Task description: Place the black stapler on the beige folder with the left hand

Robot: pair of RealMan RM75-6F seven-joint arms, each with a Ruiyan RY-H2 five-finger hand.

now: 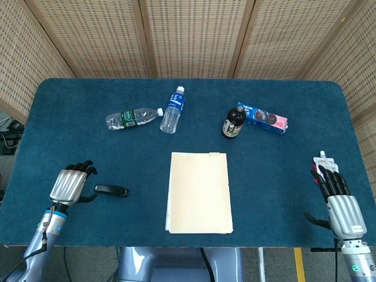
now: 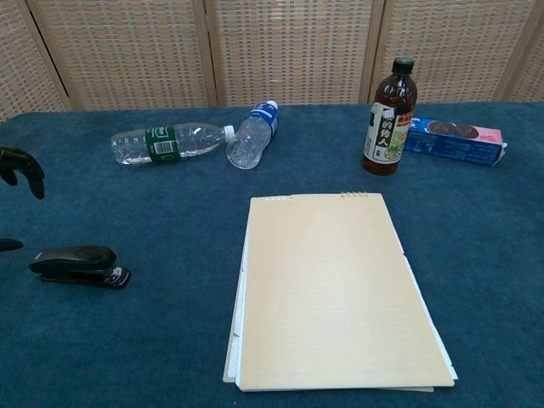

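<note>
Blue felt is covering the table [image 1: 70, 106], and the beige folder [image 1: 198, 191] is lying flat at its near middle. Well to its left the black stapler [image 1: 111, 190] is sitting on the cloth, not yet touched. The left hand [image 1: 70, 185] is hovering just beside it, empty, fingers curled loosely apart. The right hand [image 1: 341, 205] is resting idle, fingers spread. A good grasp is probably calling for closing across the stapler's narrow body, lifting it level, then lowering it onto the folder's centre.
</note>
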